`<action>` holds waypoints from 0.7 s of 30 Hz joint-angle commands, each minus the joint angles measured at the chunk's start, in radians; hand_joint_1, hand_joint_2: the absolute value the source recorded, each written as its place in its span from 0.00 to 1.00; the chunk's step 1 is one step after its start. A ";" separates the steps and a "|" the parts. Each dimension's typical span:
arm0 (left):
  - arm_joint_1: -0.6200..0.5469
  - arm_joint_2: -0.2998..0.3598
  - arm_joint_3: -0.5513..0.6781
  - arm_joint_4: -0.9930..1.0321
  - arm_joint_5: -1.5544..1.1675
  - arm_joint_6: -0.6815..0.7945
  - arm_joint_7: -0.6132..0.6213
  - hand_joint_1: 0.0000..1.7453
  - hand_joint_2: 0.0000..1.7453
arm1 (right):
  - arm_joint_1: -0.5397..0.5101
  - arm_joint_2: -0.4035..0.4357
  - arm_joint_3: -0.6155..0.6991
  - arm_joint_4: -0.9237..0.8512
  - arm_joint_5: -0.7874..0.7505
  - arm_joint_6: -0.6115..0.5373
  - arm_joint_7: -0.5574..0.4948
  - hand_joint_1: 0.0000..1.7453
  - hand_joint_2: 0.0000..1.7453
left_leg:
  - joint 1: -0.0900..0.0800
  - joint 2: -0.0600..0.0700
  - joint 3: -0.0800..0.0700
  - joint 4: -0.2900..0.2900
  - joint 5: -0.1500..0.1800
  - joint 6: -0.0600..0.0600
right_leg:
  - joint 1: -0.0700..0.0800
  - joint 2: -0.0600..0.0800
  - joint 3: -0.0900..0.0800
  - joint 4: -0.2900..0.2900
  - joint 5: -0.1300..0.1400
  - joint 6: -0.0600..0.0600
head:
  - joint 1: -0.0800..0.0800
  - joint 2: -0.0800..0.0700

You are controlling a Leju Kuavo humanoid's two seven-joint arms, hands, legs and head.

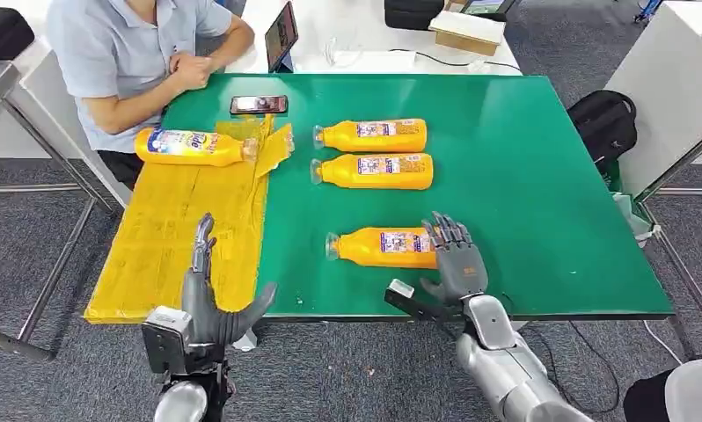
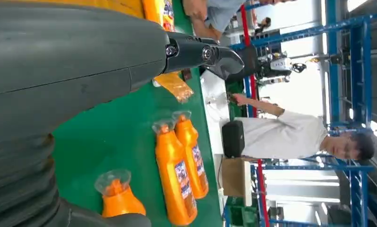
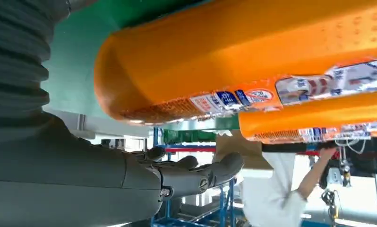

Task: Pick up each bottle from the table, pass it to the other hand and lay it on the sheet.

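Three orange bottles lie on the green table: two side by side at the middle and one near the front edge. Another bottle lies on the far end of the yellow sheet. My right hand stands open at the base of the nearest bottle, its fingers apart from it. My left hand is open and holds nothing, over the sheet's near end. In the left wrist view the fingers point past the nearest bottle and the middle pair.
A person sits at the table's far left corner, arms resting by a phone. A tablet and a cardboard box are on the white table behind. A black bag lies on the floor at the right.
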 commanded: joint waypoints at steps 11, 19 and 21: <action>-0.054 0.030 -0.045 0.085 0.016 -0.007 0.014 0.00 1.00 | -0.129 0.035 0.027 0.272 0.041 0.136 0.110 0.98 1.00 | 0.001 0.001 0.005 -0.001 -0.001 -0.001 | 0.001 -0.001 0.005 -0.001 -0.002 -0.002 | 0.000 0.000; -0.049 0.026 -0.031 0.082 0.007 -0.001 0.035 0.00 1.00 | -0.146 0.034 0.023 0.301 0.056 0.300 0.267 0.99 1.00 | 0.001 -0.001 0.005 -0.001 0.000 -0.001 | 0.001 -0.002 0.006 -0.002 -0.001 -0.001 | 0.000 0.000; -0.048 0.025 -0.030 0.082 0.007 -0.002 0.035 0.00 1.00 | -0.144 0.033 0.019 0.300 0.051 0.314 0.261 1.00 1.00 | 0.001 -0.002 0.008 -0.001 -0.001 -0.001 | 0.001 -0.003 0.008 -0.002 -0.002 -0.002 | 0.000 0.000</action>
